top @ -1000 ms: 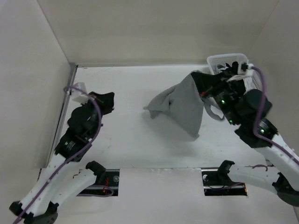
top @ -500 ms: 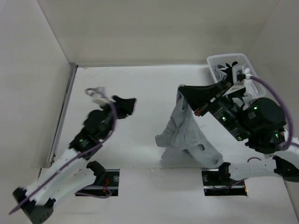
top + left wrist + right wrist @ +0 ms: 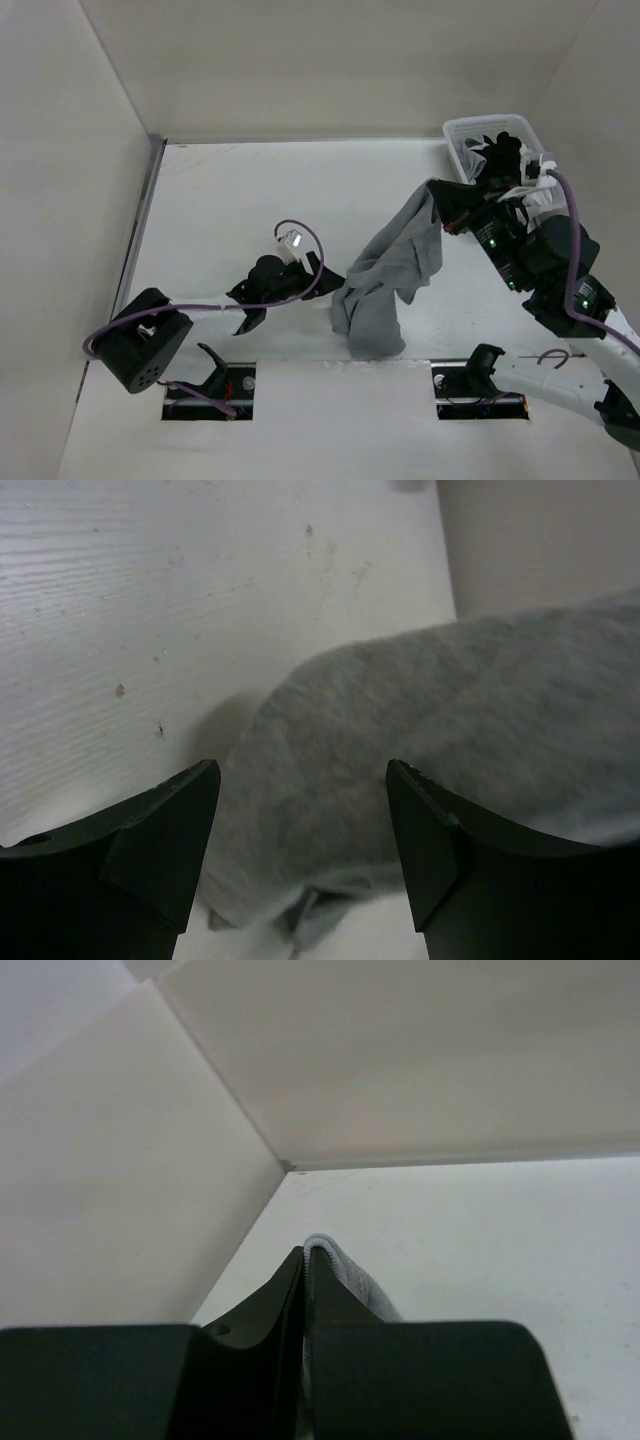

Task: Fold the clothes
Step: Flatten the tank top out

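The clothes (image 3: 395, 265) are one light-grey garment, hanging in a long drape from my right gripper (image 3: 438, 193), which is shut on an upper edge. The lower end is bunched on the table near the front edge. In the right wrist view a ribbed grey fold (image 3: 345, 1272) sticks out between the closed fingertips of the right gripper (image 3: 305, 1258). My left gripper (image 3: 322, 278) is low over the table just left of the hanging fabric, open. In the left wrist view the clothes (image 3: 430, 720) lie ahead of the spread fingers (image 3: 160, 850), with nothing gripped.
A white slatted basket (image 3: 470, 130) with dark items inside stands at the back right, right behind the right arm. Walls close the table at the left (image 3: 70, 200) and the back. Two dark openings (image 3: 215, 385) sit in the front ledge.
The left arm swung right and down toward the clothes and its gripper opened wide. The right gripper still holds the clothes up, at about the same place as before.
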`<move>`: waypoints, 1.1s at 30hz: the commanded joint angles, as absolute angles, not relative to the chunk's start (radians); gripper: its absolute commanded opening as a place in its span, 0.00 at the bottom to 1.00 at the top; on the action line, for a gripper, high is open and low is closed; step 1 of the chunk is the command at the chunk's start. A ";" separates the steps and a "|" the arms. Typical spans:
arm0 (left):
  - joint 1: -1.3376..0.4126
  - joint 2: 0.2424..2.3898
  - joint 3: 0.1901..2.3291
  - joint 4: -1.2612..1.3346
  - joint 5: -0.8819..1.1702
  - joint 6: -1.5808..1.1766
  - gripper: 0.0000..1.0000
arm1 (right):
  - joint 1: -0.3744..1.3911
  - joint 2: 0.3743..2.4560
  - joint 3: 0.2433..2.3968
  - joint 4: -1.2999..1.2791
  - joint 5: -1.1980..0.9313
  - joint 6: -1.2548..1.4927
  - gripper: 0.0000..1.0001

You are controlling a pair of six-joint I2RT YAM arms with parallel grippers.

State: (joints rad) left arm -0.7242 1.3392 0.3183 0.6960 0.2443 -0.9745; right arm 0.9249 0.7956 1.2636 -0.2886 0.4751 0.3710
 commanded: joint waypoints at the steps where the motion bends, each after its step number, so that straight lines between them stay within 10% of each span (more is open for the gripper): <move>1: -0.668 1.336 0.241 0.977 0.289 -1.091 0.66 | 0.797 0.807 1.206 -0.249 0.377 0.454 0.05; 9: -0.712 1.415 0.328 0.890 0.126 -0.901 0.66 | 0.473 0.894 1.063 -0.114 0.077 0.615 0.04; 18: -0.844 1.654 0.581 0.551 -0.062 -0.704 0.52 | 0.433 0.882 1.074 -0.107 0.031 0.611 0.05; 27: -0.875 1.790 0.710 0.616 -0.131 -0.600 0.60 | 0.439 0.851 1.058 -0.106 0.020 0.600 0.05; 30: -0.831 1.870 0.776 0.647 -0.088 -0.609 0.49 | 0.446 0.853 1.051 -0.100 0.018 0.606 0.05; 33: -0.805 1.890 0.818 0.672 -0.048 -0.632 0.13 | 0.455 0.865 1.045 -0.101 0.015 0.607 0.05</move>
State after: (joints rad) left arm -0.8318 1.8793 0.7795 0.6304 -0.0910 -0.6437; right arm 0.4427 0.8684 1.0328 -0.1741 0.0296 0.5991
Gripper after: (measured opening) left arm 0.207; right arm 0.049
